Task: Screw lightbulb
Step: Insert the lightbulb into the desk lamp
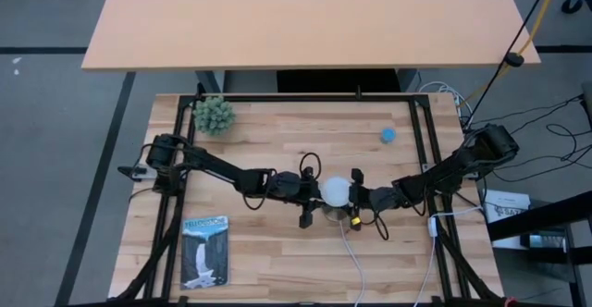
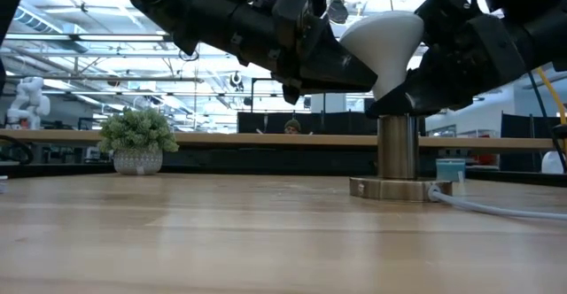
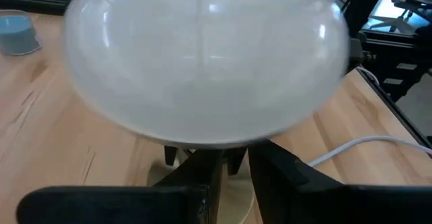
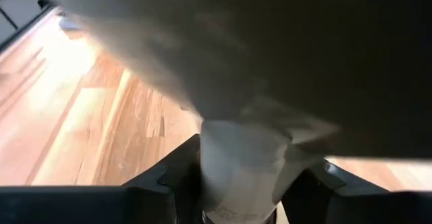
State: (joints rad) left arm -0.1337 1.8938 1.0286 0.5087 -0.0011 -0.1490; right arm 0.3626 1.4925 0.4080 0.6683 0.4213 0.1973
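Observation:
The white lightbulb (image 1: 336, 191) stands dome-up and slightly tilted over the silvery socket (image 2: 398, 148), which rests by its round base disc on the wooden table. My left gripper (image 1: 317, 193) comes in from the table's left and sits under the dome (image 3: 202, 62), its fingers close together. My right gripper (image 1: 356, 196) comes in from the right and sits around the bulb's tapering neck (image 4: 243, 163). Dark fingers just above the socket top (image 2: 394, 104) hide the screw base and where it meets the socket. My left gripper reaches the bulb's cone (image 2: 368, 74) below the dome, slanting down from the table's left. The dome hides the place of contact in the wrist view, so the kind of hold cannot be told. My right gripper has the bulb's narrow white neck (image 4: 233, 150) between its two fingers (image 4: 177, 177), one on each side. It comes slanting down from the table's right, just above the socket. The bulb stands dome-up and a little tilted, clear of the table.
A white cord (image 1: 356, 261) runs from the socket toward the near edge. A small potted plant (image 1: 214, 115) stands at the far left and a small blue object (image 1: 388, 135) at the far right. A booklet (image 1: 204, 250) lies near the front left. Black frame rails border the table.

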